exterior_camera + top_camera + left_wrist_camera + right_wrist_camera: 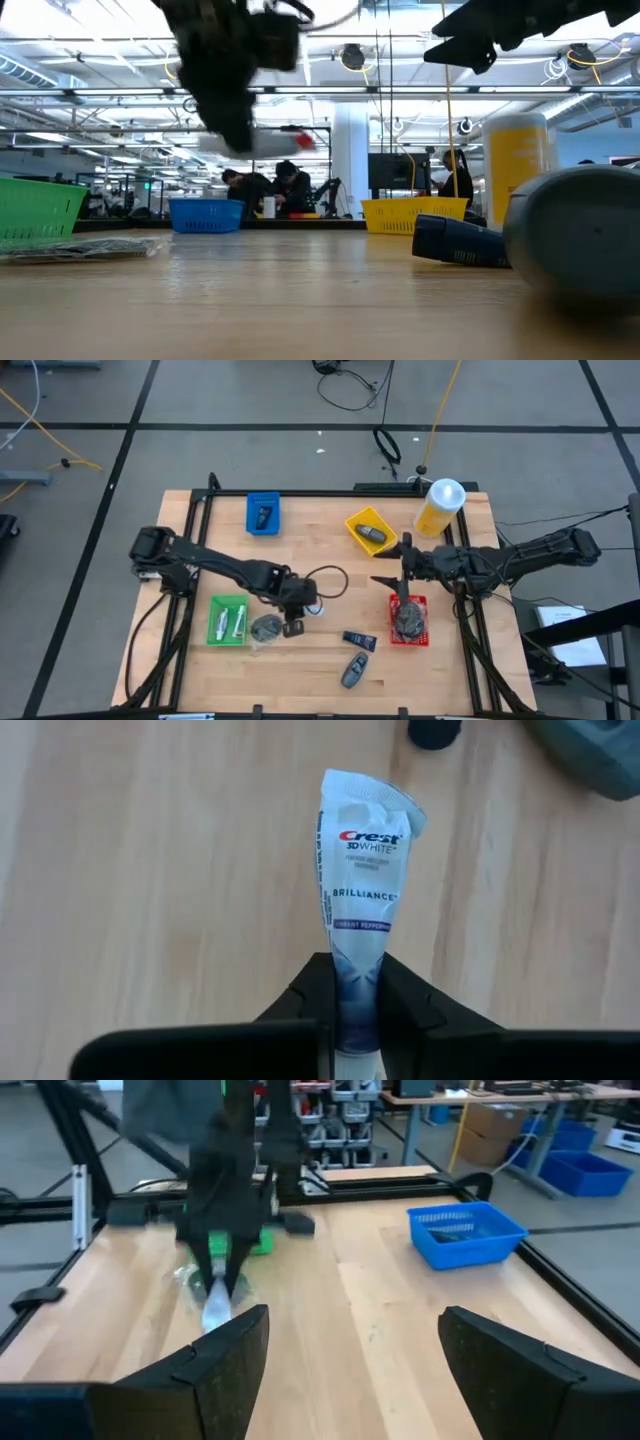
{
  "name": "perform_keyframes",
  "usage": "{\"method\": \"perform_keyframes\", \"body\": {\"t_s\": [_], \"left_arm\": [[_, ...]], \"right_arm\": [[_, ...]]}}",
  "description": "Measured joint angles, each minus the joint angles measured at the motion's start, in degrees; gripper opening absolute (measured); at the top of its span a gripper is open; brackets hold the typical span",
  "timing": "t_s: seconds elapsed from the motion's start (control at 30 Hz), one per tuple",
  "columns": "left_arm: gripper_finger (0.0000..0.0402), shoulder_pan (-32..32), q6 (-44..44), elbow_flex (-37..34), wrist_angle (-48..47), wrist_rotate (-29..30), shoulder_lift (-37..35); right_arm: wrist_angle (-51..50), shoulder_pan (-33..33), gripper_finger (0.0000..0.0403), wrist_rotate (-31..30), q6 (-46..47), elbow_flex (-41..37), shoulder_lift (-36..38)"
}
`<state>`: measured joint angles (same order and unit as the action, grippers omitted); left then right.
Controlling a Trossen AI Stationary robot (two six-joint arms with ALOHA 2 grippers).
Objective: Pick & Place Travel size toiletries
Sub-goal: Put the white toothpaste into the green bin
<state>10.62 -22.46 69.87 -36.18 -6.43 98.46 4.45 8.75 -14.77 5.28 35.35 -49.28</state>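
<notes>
Clamped in the left gripper [357,1010], a white Crest toothpaste tube [362,890] hangs over the wooden table [150,870], well clear of it, near the green tray [228,620]. Above the red tray [408,622], the right gripper [345,1370] hovers, fingers spread.

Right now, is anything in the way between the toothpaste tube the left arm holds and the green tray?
Nothing big. The left tool is shut on the tube, near the green tray. Only a grey wrapped pad lies beside the tray on the table, and the lifted tube could likely pass over it.
</notes>
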Motion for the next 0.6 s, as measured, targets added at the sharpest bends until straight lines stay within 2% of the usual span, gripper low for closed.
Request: {"method": "perform_keyframes", "body": {"t_s": [0.23,0.4,0.5,0.6], "left_arm": [[0.0035,6.43,-15.65,0.00,-10.59,9.95,-7.19],[0.0033,12.53,-29.87,0.00,-16.22,17.46,-8.61],[0.0026,16.50,-39.52,-0.13,-19.96,19.24,-8.55],[0.0025,20.40,-49.54,-1.82,-20.70,19.59,-8.58]], "right_arm": [[0.06,1.80,0.0281,-0.05,-1.63,2.23,-1.00],[-0.01,1.90,0.0281,-0.08,-6.07,5.05,-4.42],[-0.56,1.89,0.0281,0.20,-5.40,6.63,-7.31],[-3.04,2.51,0.0281,3.12,-4.33,9.24,-10.54]]}}
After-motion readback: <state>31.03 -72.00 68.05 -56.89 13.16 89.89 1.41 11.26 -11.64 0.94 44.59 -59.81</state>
